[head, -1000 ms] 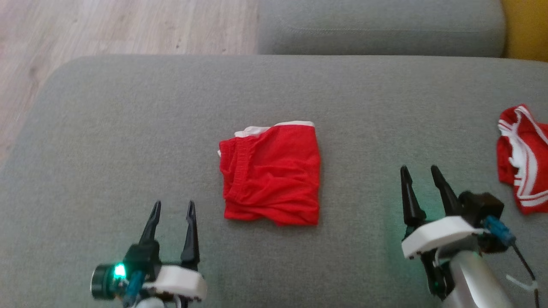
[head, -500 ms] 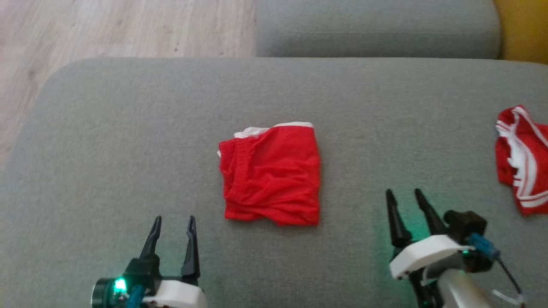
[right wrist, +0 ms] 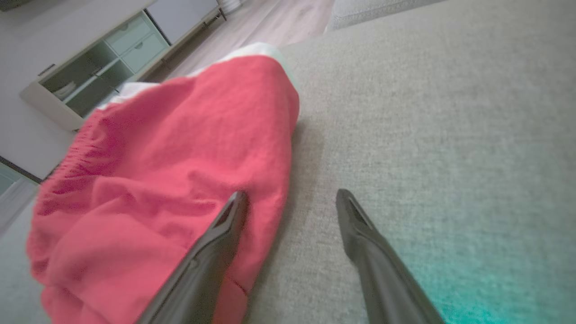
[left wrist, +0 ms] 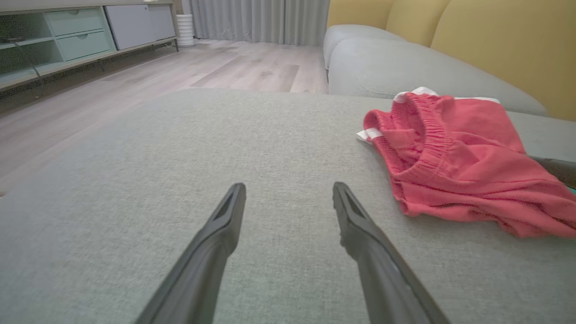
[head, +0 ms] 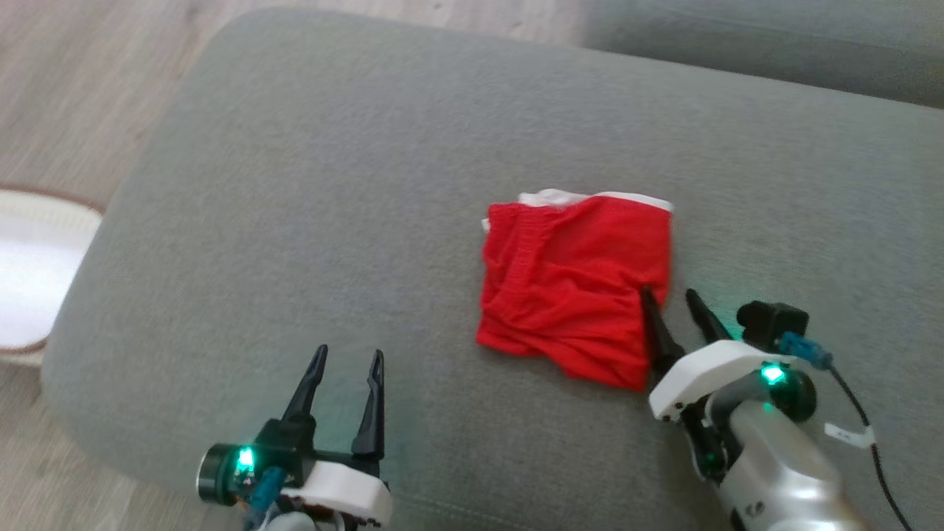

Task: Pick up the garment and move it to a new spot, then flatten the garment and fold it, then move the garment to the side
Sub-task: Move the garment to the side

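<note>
On the grey sofa cushion [head: 295,184] the folded red garment [head: 575,287] lies flat, with white trim along its far edge. The right gripper [head: 667,291] has its jaws spread wide and holds nothing. One finger is over the garment's near right edge and the other over bare cushion; whether it touches the cloth I cannot tell. The left gripper [head: 350,351] is likewise wide apart and empty, well clear of the garment. The left wrist view shows a yellow backrest [left wrist: 495,45] and a low cabinet [left wrist: 54,31] with open compartments, their contents too dim to name. The head view shows a white, brown-rimmed object [head: 29,273] on the floor.
</note>
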You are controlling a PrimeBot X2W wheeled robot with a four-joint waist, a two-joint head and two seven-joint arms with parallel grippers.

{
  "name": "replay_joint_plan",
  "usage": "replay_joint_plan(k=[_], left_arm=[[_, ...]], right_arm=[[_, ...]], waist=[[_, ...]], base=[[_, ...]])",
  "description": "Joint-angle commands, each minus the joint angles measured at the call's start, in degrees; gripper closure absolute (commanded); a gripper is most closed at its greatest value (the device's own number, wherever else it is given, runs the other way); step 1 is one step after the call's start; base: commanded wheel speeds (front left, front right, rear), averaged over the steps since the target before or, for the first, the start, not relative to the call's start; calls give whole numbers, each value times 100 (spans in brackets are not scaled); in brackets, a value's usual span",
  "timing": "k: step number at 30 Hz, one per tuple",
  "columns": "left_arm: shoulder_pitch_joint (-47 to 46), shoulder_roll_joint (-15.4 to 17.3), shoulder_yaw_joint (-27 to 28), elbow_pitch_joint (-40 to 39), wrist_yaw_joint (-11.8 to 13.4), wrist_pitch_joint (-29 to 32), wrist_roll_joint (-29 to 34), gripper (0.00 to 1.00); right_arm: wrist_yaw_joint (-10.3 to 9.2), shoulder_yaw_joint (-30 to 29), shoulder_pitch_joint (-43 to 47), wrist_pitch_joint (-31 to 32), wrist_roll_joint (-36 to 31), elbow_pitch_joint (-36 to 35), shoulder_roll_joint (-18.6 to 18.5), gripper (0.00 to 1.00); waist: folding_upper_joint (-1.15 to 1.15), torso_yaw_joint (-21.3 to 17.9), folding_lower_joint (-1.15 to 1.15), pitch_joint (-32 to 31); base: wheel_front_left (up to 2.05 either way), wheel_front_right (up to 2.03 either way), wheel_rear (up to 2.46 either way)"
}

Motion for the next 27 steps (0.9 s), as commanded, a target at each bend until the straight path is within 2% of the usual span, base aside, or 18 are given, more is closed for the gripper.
replay_joint_plan(k=[1, 3, 8, 9, 10, 11, 15, 18, 24, 25, 27], left_arm=[[-214, 16, 179, -177, 8, -38, -93, 0], [-242, 16, 257, -245, 41, -38, -151, 0], [-257, 16, 282, -347, 4, -38, -91, 0], [-256, 16, 280, -353, 5, -38, -92, 0], [-262, 16, 269, -354, 4, -38, -101, 0], [-271, 16, 257, -357, 5, -38, -114, 0], [-268, 16, 237, -391, -3, -38, -114, 0], [-241, 16, 252, -378, -40, -38, -49, 0], [-294, 16, 218, -346, -133, -38, 39, 0], [-294, 16, 218, -346, -133, -38, 39, 0], [-352, 16, 166, -335, -158, -38, 34, 0]], right_arm=[[37, 124, -246, -65, 101, 54, 14, 0], [37, 244, -302, -65, 326, 139, 14, 0], [37, 964, -327, -65, 952, 11, 14, 0], [37, 1078, -331, -65, 1043, 27, 14, 4], [37, 1162, -343, -65, 1111, 52, 14, 58], [37, 1235, -355, -65, 1168, 68, 14, 100], [37, 1124, -456, -65, 1080, 74, 14, 100], [37, 843, -399, -65, 909, -107, 14, 100], [37, 699, -119, -65, 726, -465, 14, 100], [37, 699, -119, -65, 726, -465, 14, 100], [37, 776, -57, -65, 714, -528, 14, 100]], waist=[[0, 294, -1, 216], [0, 368, -1, 274], [0, 411, -1, 348], [0, 403, -1, 348], [0, 393, -1, 348], [0, 376, -1, 346], [0, 165, -1, 274], [0, -191, -1, 158], [0, -1411, -1, -43], [0, -1411, -1, -43], [0, -1896, -1, -75]], base=[[0, 0, 0], [0, 0, 0], [0, 0, 0], [0, 0, 0], [0, 0, 0], [0, 0, 0], [0, 0, 0], [0, 0, 0], [0, 0, 0], [0, 0, 0], [0, 0, 0]])
